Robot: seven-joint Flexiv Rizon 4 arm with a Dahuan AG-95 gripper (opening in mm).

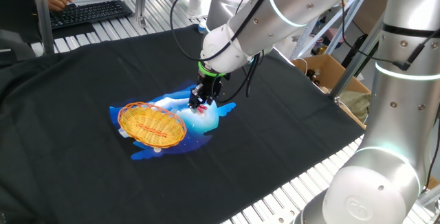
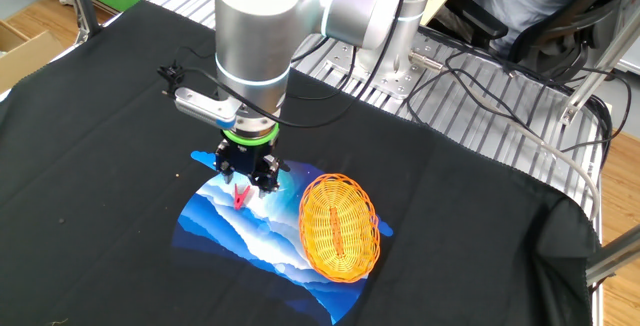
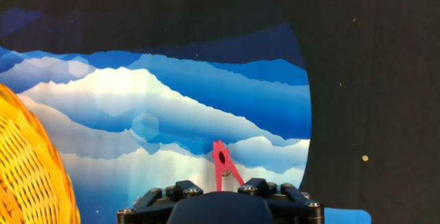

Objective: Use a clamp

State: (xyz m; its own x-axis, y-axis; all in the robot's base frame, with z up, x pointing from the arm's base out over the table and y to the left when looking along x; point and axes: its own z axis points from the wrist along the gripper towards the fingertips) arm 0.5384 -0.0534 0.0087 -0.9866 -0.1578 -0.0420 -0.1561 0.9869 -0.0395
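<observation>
The clamp is a small pink-red clip. It lies by my gripper's fingers in the hand view, on the blue-and-white printed mat. My gripper is open just above the clamp. In one fixed view the gripper hangs low over the mat's right part with the clamp below its tip, just right of the orange woven basket. In the other fixed view the gripper hangs open just above the clamp, left of the basket. The basket's edge shows at the hand view's left.
A black cloth covers the table. A keyboard with a person's hand on it lies at the far left back. A cardboard box stands off the right edge. Cables run over the metal table top behind the arm.
</observation>
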